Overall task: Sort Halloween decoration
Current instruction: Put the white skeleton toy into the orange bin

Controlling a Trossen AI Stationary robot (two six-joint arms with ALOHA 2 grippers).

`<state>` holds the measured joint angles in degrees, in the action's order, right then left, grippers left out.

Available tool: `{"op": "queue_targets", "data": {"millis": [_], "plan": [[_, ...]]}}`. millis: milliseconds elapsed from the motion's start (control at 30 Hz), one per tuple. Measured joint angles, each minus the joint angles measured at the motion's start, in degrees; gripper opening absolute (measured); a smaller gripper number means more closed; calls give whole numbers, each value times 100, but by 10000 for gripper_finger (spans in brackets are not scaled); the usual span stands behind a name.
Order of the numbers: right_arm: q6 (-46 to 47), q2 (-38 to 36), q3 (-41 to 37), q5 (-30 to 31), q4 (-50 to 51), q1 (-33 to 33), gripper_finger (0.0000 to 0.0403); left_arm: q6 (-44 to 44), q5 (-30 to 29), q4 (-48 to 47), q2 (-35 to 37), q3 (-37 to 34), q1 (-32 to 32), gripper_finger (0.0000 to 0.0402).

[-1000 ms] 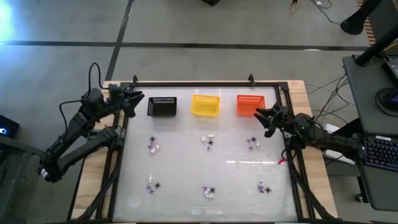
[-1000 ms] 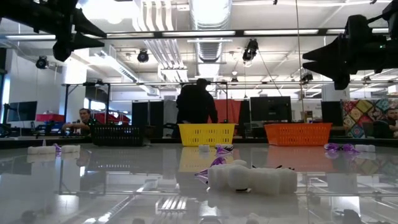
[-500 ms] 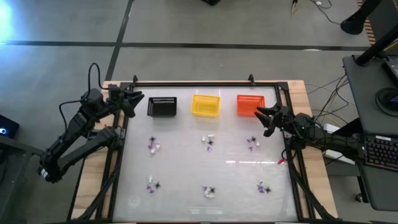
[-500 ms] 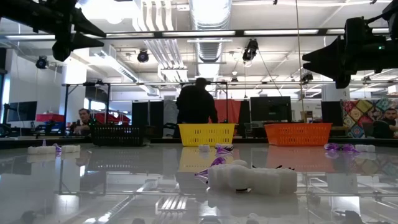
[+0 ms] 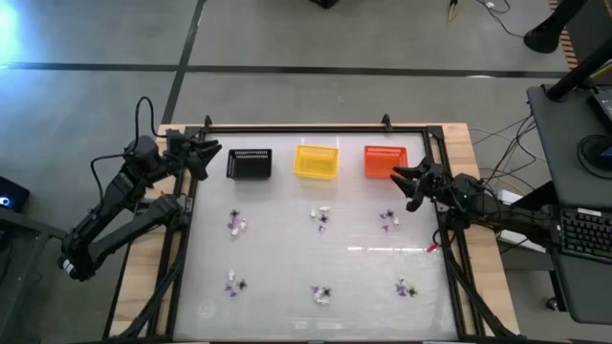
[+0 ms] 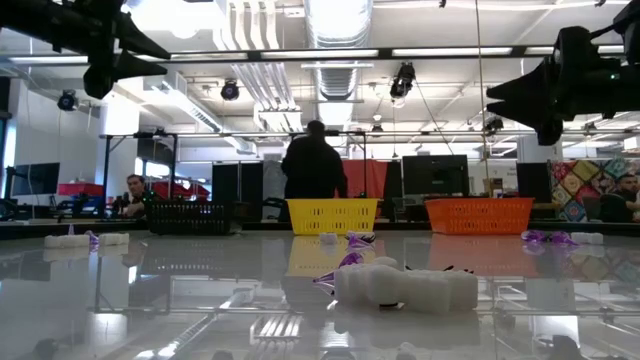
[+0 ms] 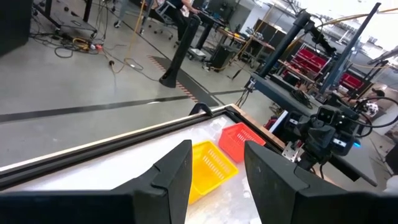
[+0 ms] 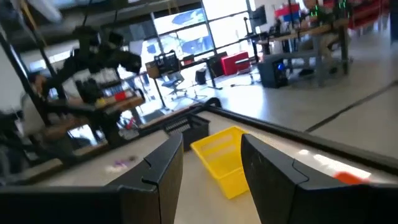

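Six little clumps of Halloween decoration (image 5: 237,225) are spread over the glossy tabletop (image 5: 287,258) in two rows of three, well apart from each other, with purple, black and white bits mixed in each as far as can be made out. Along the far edge a black basket (image 5: 250,163), a yellow basket (image 5: 316,161) and an orange basket (image 5: 385,161) are lined up. The left tool (image 5: 212,153) is held up beside the black basket and the right tool (image 5: 402,179) beside the orange one, both with fingers parted and nothing gripped.
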<state>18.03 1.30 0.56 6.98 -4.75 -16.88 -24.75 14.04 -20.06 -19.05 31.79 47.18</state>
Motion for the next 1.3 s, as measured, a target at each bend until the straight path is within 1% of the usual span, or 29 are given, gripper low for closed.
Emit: {"op": "queue_targets", "data": {"millis": [67,200,367,467,567,700,767,867,933,1000,1067,1167,1300], "plan": [[373,0,0,67,-104,0,153,-1,0,10,3,65,0,130],[478,16,24,72,-143,0,153,28,0,-228,4,261,0,130],[713,228,322,70,-178,0,153,270,0,-1091,2,644,0,130],[956,531,512,159,-135,0,153,431,0,-1546,2,866,0,130],[1195,843,790,164,-156,-2,153,473,1,-1811,2,1072,0,130],[1220,1236,1265,-107,-161,-2,153,685,3,-2118,14,1328,0,130],[1191,1410,1537,-139,-172,0,153,814,2,-2256,38,1415,0,130],[1137,1696,1933,52,-191,-2,153,889,2,-2305,97,1473,0,130],[1428,1916,2205,190,-97,-2,153,895,2,-2342,148,1495,0,130],[1606,2138,2557,144,242,-2,153,914,2,-2452,198,1510,0,130],[1574,2361,2979,32,1000,0,153,927,2,-2521,269,1495,0,130],[1562,2803,3625,44,2359,0,153,988,3,-2659,398,1417,0,130],[1749,3441,4340,48,3692,2,153,1137,6,-2874,554,1348,0,130]]}}
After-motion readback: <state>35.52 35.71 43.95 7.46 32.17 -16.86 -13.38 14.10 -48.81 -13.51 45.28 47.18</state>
